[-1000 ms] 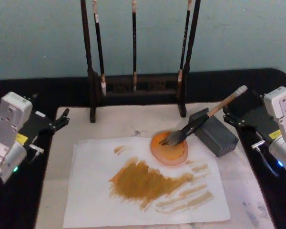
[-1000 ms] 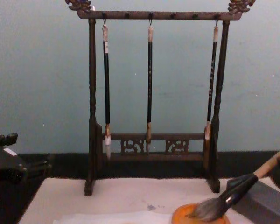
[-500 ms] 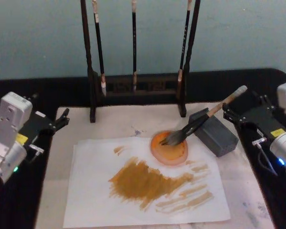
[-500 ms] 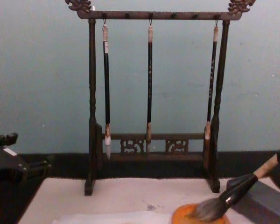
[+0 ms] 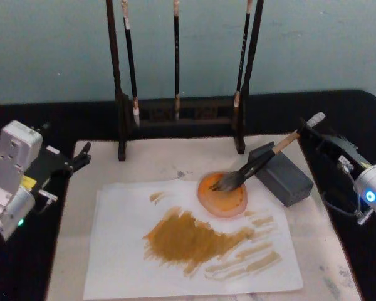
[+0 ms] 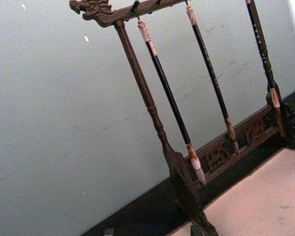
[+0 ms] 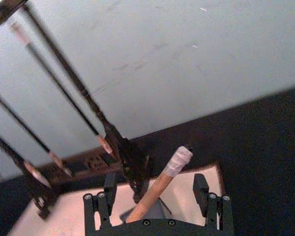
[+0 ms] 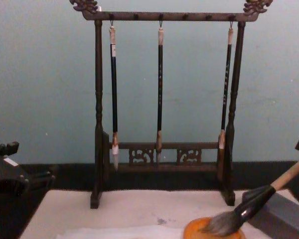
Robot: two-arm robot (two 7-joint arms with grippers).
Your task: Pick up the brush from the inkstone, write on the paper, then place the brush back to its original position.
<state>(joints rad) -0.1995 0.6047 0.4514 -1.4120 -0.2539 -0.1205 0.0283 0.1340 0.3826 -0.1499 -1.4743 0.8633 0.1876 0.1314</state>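
Teal wall (image 5: pixel 313 44) backs a black table (image 5: pixel 363 106) carrying a pale mat (image 5: pixel 175 160). Head view: the paper (image 5: pixel 194 251) lies flat on the mat, marked with ochre strokes. The inkstone (image 5: pixel 222 195) sits at the paper's far edge, right of centre. The brush (image 5: pixel 257 164) rests with its tuft in the inkstone and its black shaft leaning on a grey block (image 5: pixel 281 174), the handle rising to the right. The right gripper (image 5: pixel 310 130) is at the handle's upper end. The left gripper (image 5: pixel 80 158) is parked at the mat's left edge, well apart from the brush. A wooden rack (image 5: pixel 182 116) with three hanging brushes (image 5: pixel 176 63) stands at the back. Left wrist view: two fingertips (image 6: pixel 197 230) just show, set apart, with nothing between them; the rack stands beyond. Right wrist view: both fingers (image 7: pixel 200 189) are spread on either side of the tan handle (image 7: pixel 160 189), with a gap on each side and no contact visible. Chest view: the tuft (image 8: pixel 222 224) lies in the orange dish, the shaft leans on the block, and the left gripper sits low at the left edge.
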